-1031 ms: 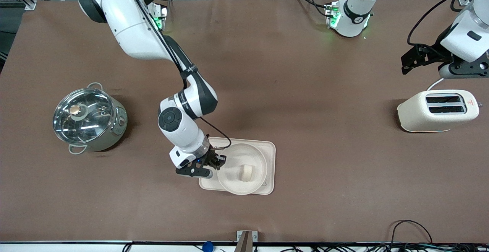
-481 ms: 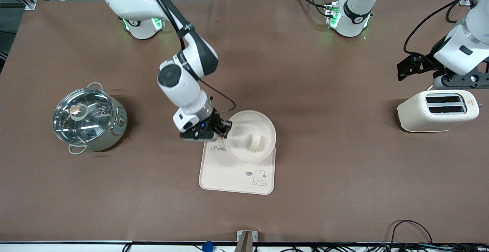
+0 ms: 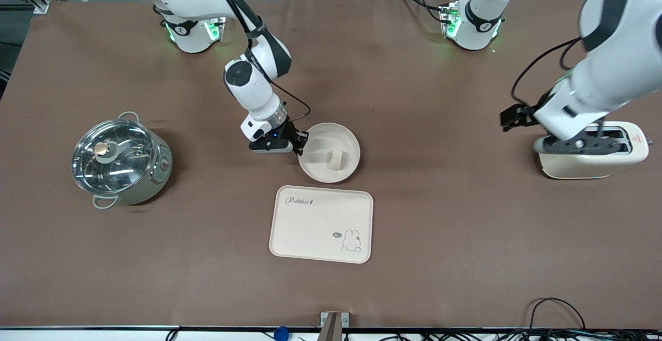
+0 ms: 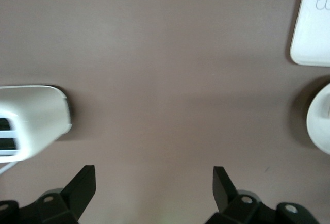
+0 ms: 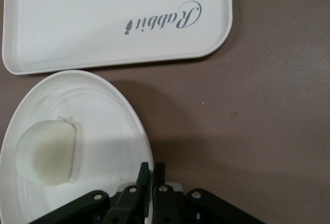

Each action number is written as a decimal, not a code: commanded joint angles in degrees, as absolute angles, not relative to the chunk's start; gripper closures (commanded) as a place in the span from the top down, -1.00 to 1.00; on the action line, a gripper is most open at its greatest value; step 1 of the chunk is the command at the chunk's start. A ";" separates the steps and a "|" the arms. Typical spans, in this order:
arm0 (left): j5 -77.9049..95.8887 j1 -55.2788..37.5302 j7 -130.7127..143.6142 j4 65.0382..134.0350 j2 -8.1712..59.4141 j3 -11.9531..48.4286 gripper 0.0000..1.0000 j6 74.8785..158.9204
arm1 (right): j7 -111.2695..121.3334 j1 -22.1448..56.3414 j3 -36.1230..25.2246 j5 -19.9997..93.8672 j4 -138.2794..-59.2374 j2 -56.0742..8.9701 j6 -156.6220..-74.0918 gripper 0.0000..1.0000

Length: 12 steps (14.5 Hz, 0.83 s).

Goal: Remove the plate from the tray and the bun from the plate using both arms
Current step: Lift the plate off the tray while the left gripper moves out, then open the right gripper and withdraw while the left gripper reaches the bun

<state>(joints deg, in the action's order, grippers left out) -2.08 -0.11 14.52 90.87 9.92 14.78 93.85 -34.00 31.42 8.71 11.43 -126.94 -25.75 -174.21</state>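
The round cream-white plate (image 3: pixel 329 153) is over the brown table, farther from the front camera than the tray. The small pale bun (image 3: pixel 335 159) lies in it. My right gripper (image 3: pixel 301 145) is shut on the plate's rim at the edge toward the right arm's end. The right wrist view shows the plate (image 5: pixel 103 146), the bun (image 5: pixel 47 153) and my gripper (image 5: pixel 152 175) clamped on the rim. My left gripper (image 3: pixel 509 119) is open and empty, up in the air beside the toaster; the left wrist view shows its gripper (image 4: pixel 154 177) over bare table.
A rectangular cream tray with a rabbit drawing (image 3: pixel 321 223) lies nearer the front camera than the plate. A cream toaster (image 3: pixel 595 152) stands at the left arm's end. A steel pot with a glass lid (image 3: pixel 120 161) stands at the right arm's end.
My right gripper lifted the plate with the bun off the tray and carried it away from the front camera, past the tray's edge. My left arm swung down and inward beside the toaster.
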 commanded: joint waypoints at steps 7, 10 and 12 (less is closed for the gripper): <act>-2.11 -6.66 44.00 94.48 21.26 21.27 1.00 106.86 | -33.75 32.00 9.14 12.48 -130.43 -27.69 -182.81 -0.52; -2.81 -11.94 53.06 94.31 25.83 21.27 1.00 112.57 | -33.66 31.46 9.05 12.57 -130.43 -27.25 -182.81 0.40; -2.90 -15.01 56.06 93.87 28.29 21.27 1.00 116.35 | -34.01 31.38 9.14 12.57 -130.52 -24.54 -181.85 0.53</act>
<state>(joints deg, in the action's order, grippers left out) -2.10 -12.99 52.93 94.75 26.24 21.12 113.57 -33.92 31.90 8.61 11.43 -129.35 -28.43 -182.73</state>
